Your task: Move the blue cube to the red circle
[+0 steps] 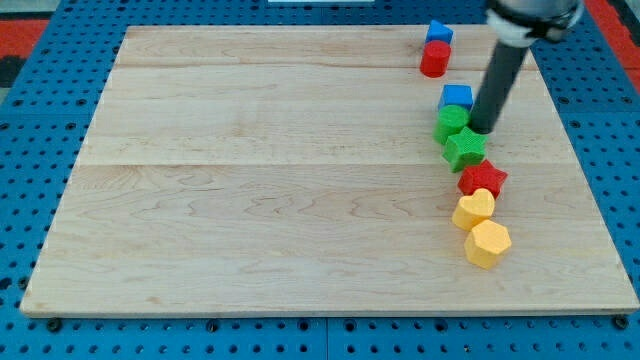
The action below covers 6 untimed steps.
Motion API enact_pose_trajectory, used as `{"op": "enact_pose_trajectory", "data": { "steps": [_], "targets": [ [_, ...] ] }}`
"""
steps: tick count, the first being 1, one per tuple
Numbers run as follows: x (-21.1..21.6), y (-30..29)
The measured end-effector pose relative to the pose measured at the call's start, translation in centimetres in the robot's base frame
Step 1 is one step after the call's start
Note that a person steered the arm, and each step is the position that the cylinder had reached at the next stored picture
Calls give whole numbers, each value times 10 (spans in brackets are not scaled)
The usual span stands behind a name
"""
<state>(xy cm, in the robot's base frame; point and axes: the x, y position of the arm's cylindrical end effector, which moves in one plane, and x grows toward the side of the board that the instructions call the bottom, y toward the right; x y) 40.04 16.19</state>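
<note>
The blue cube [456, 97] sits at the view's upper right on the wooden board [250, 180]. The red circle, a red cylinder [434, 59], stands above it, a short gap away. My tip [482, 130] is just right of the blue cube's lower edge, close to the green blocks below it. The dark rod rises from there to the view's top right.
A small blue block [438, 32] touches the red cylinder's top. Below the cube run a green round block [451, 123], a green star [465, 148], a red star [483, 180], a yellow heart [474, 210] and a yellow hexagon [488, 243].
</note>
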Motion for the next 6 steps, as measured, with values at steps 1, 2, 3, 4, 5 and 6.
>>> {"op": "enact_pose_trajectory", "data": {
  "steps": [1,2,3,4,5,6],
  "targets": [
    [-13,-46],
    [-15,-24],
    [-15,7],
    [-55,-1],
    [-27,36],
    [25,97]
  ]
}}
